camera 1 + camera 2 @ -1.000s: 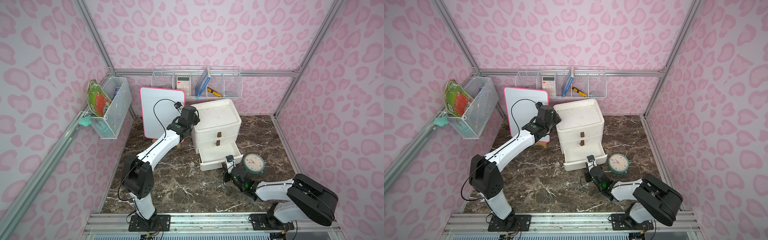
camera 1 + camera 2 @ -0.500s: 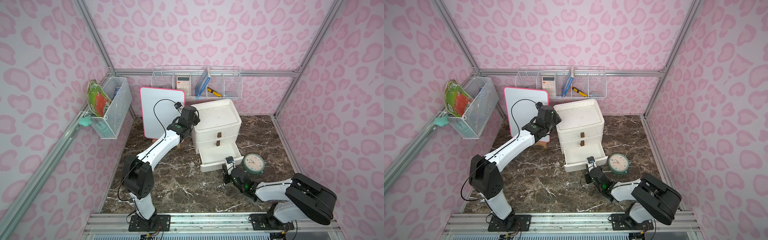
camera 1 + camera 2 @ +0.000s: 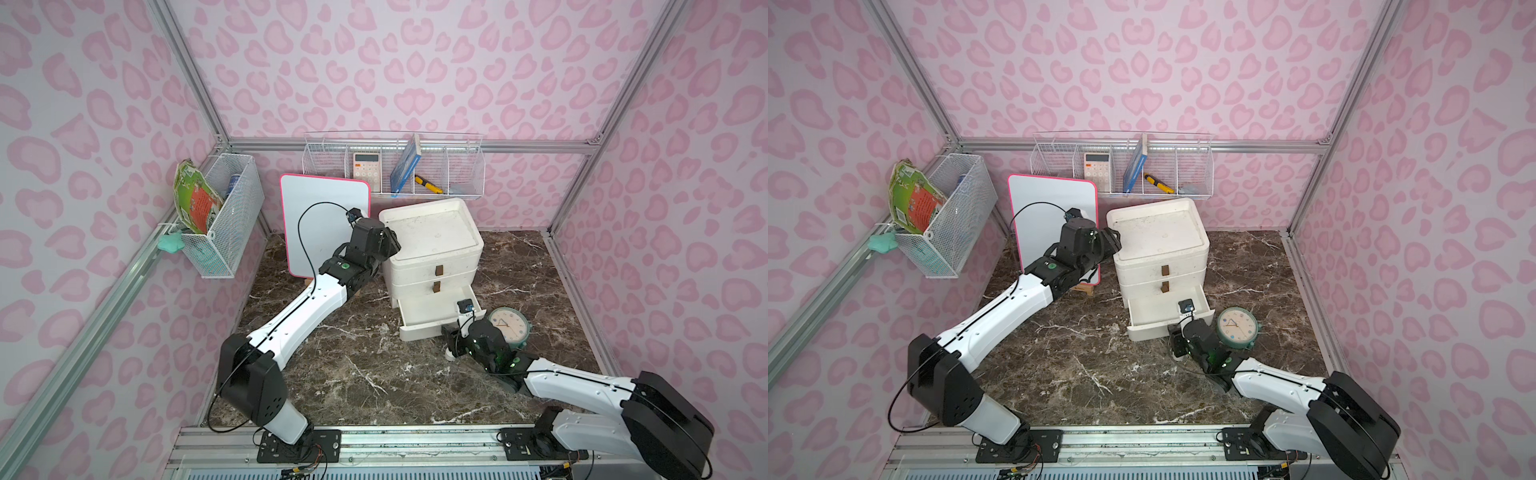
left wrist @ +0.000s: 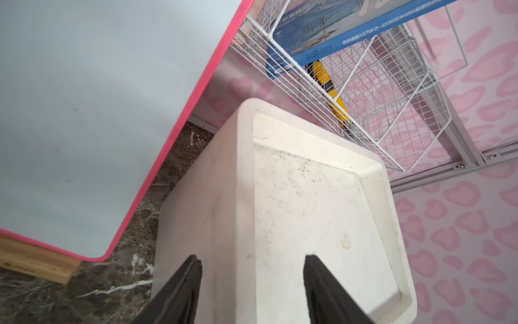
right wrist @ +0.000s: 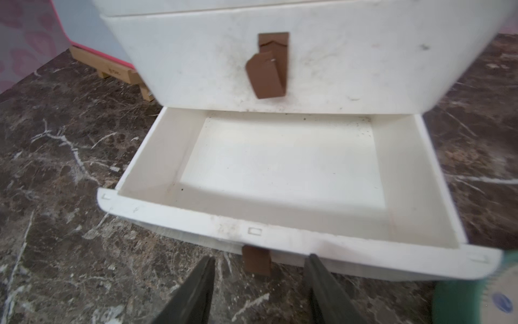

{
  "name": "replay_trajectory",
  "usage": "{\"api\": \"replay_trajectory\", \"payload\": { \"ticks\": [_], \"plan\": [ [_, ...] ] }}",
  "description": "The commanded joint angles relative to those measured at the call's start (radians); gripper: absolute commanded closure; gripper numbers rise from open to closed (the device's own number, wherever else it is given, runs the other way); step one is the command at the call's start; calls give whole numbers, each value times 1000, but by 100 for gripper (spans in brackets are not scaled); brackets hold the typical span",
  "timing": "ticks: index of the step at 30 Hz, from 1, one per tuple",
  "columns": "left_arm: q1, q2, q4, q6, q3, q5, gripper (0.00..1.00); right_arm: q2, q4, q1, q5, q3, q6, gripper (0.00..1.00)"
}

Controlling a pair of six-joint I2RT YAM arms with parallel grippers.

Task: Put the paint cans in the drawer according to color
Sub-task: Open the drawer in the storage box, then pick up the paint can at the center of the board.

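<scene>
A small white paint can shows by my right gripper in the top views. The white drawer cabinet [image 3: 432, 232] stands at the back, and its bottom drawer [image 3: 424, 332] is pulled out and empty [image 5: 280, 232]. My right gripper [image 5: 260, 259] is open just in front of the drawer, its fingers either side of the brown pull tab [image 5: 256, 262] without touching it; a top view also shows this gripper [image 3: 451, 336]. My left gripper [image 4: 253, 259] is open at the cabinet's top left edge, one finger outside the side wall and one over the top. Both top views show the left gripper [image 3: 388, 243] [image 3: 1111, 245].
A teal clock [image 3: 509, 328] lies right of the open drawer, close to my right wrist. A pink-rimmed whiteboard [image 3: 324, 224] leans behind my left arm. A wire shelf [image 3: 395, 170] on the back wall holds a calculator, blue book and yellow knife. A wire basket [image 3: 224, 220] hangs left.
Both grippers have gone from shut to open. The right one has let go of the drawer's tab. Neither arm has moved much.
</scene>
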Motion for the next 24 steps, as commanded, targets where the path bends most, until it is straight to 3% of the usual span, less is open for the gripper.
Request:
{"api": "replay_trajectory", "payload": {
  "ticks": [1,6,13,16,21,24],
  "plan": [
    [-17,-94,7,171,-87,-15,38,-60,-305,-89,-56,62,131,47],
    [-84,-264,11,304,-251,44,35,-132,-488,-184,-115,114,125,43],
    [-272,-359,0,433,-412,133,33,-93,-611,-199,-162,162,101,31],
    [-324,-383,55,405,-496,152,33,-49,-606,-200,-172,152,98,29],
    [-398,-390,113,410,-568,152,33,53,-612,-198,-222,174,72,29],
    [-418,-390,131,414,-593,148,34,101,-600,-190,-198,174,63,36]
  ]
}}
